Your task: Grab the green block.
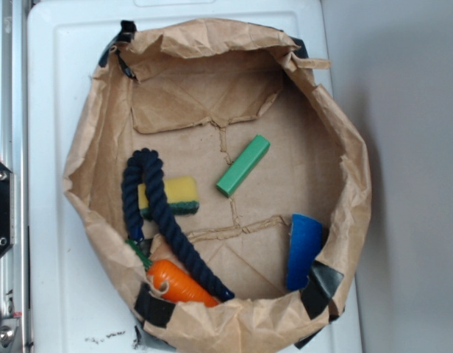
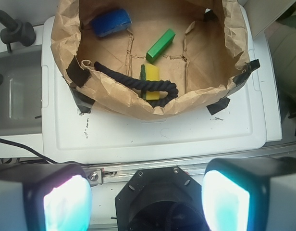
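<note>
The green block (image 1: 243, 166) is a bright green bar lying flat and diagonal on the brown paper floor of the bag, near its middle. The wrist view shows the green block (image 2: 161, 45) far ahead, inside the bag. My gripper (image 2: 147, 202) is open wide, its two pale glowing pads (image 2: 66, 204) far apart with nothing between them. It hangs well back from the bag, above the black mount at the table's edge. The exterior view does not show the gripper.
The crumpled brown paper bag (image 1: 351, 162) has raised walls and sits on a white surface (image 1: 57, 73). Inside lie a yellow sponge (image 1: 171, 195), a dark blue rope (image 1: 162, 213), an orange carrot (image 1: 181, 283) and a blue curved piece (image 1: 305, 250).
</note>
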